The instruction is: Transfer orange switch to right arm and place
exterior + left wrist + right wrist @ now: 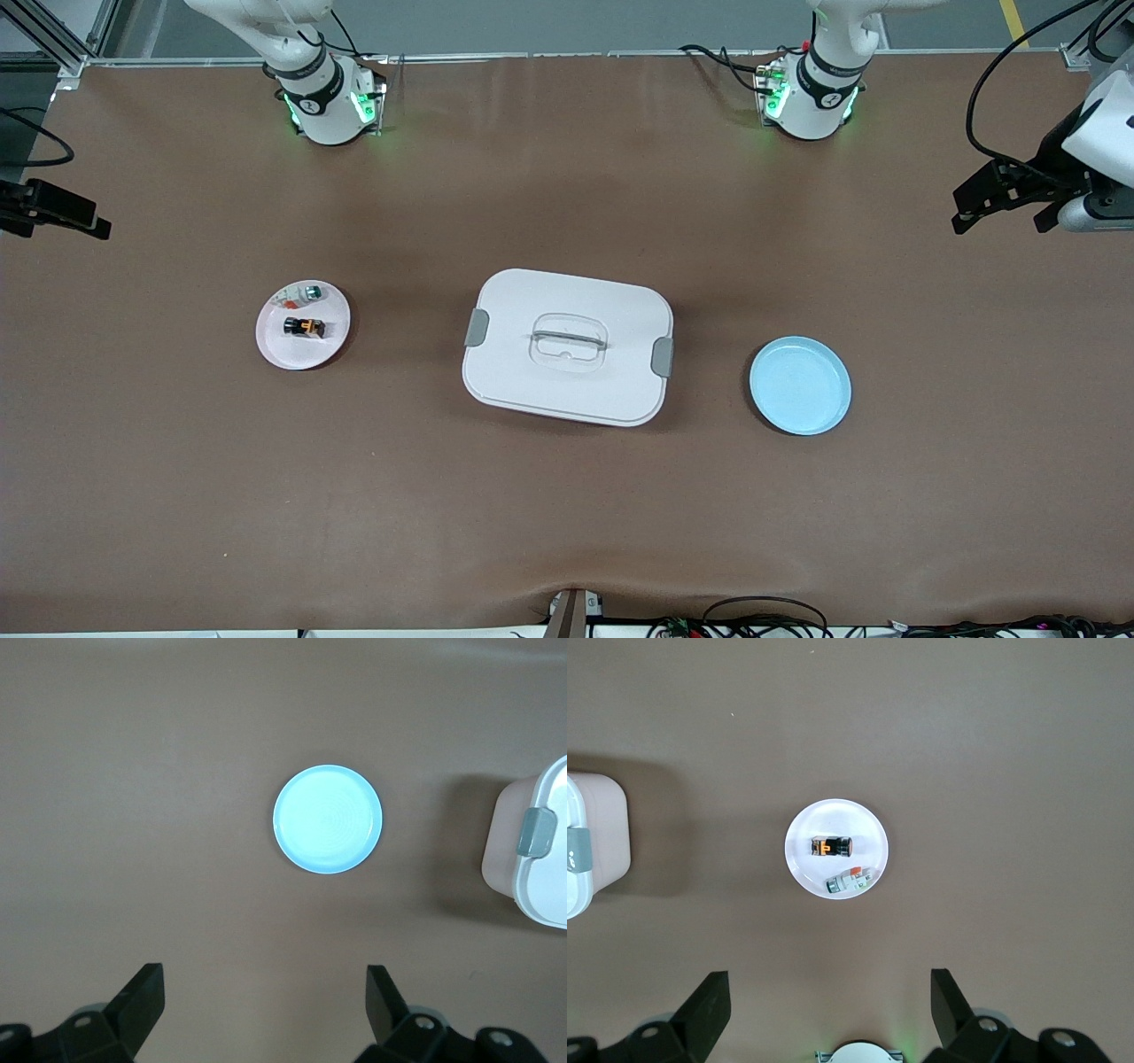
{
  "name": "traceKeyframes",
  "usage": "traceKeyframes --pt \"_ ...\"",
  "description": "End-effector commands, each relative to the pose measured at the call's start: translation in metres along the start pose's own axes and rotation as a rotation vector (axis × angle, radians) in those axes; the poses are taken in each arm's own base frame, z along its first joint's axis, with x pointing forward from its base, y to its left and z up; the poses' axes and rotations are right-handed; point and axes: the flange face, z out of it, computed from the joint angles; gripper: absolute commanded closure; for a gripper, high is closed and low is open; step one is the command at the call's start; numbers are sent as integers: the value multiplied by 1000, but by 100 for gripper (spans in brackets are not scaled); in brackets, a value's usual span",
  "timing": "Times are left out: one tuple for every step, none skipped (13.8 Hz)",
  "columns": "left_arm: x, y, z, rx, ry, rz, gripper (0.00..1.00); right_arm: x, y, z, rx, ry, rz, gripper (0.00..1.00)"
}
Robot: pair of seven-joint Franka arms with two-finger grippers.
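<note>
The orange switch [304, 327] [833, 847], black with an orange band, lies on a small pale pink plate [297, 353] [833, 819] toward the right arm's end of the table. My right gripper [830, 1005] hangs high over the table beside this plate, open with nothing between its fingers. My left gripper [266, 1001] is also high and open and holds nothing, over the table beside a light blue plate [800, 385] [328, 819] toward the left arm's end. Both hands show in the front view.
A whitish small part [301, 292] [850, 881] shares the pink plate with the switch. A white lidded box [567, 346] [536, 850] with grey clips stands mid-table between the two plates. My black grippers hang over both table ends.
</note>
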Motion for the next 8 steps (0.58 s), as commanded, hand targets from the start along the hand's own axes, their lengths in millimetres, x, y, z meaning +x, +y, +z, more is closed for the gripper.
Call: traceKeyframes --pt "-1 0 -1 4 0 17 0 -7 -2 -8 18 9 -1 0" --pt "-1 -1 -1 4 0 16 0 -7 -1 -9 17 12 1 0" --pt "-1 -1 -1 4 0 16 0 -6 -7 -8 10 11 -9 0" --pt "-1 0 -1 4 0 17 0 -6 -14 -8 -1 10 -21 0" --pt "-1 0 -1 2 0 17 0 -7 -20 -15 -16 25 -30 0" --pt "-1 -1 -1 4 0 16 0 -9 -23 -23 -21 43 -31 0" --pt "-1 0 -1 4 0 17 0 -11 -24 -26 -19 46 -31 0" --pt "-1 0 -1 4 0 17 0 -14 -14 -26 -4 35 -17 0"
